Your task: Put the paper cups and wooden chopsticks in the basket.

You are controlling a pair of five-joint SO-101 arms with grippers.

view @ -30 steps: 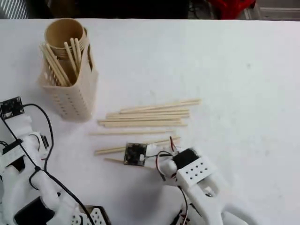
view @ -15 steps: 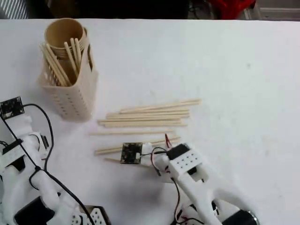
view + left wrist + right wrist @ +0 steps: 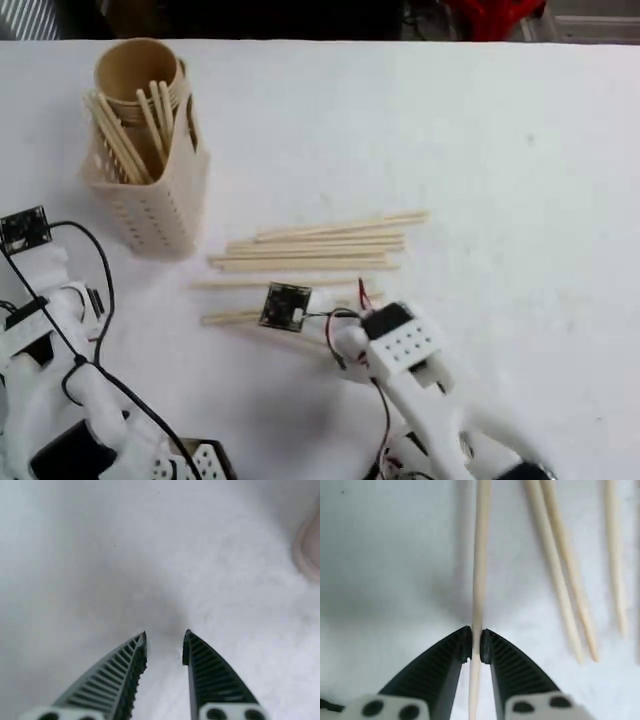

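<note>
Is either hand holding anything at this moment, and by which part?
The right hand pinches one chopstick partway along its length, between its tips; the left hand is open and empty.

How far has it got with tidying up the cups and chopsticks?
The paper cups and several chopsticks already stand in the basket. The right tool is shut on one loose chopstick just off the table. A spread of other sticks is left beside it; the left tool hangs open, empty.
</note>
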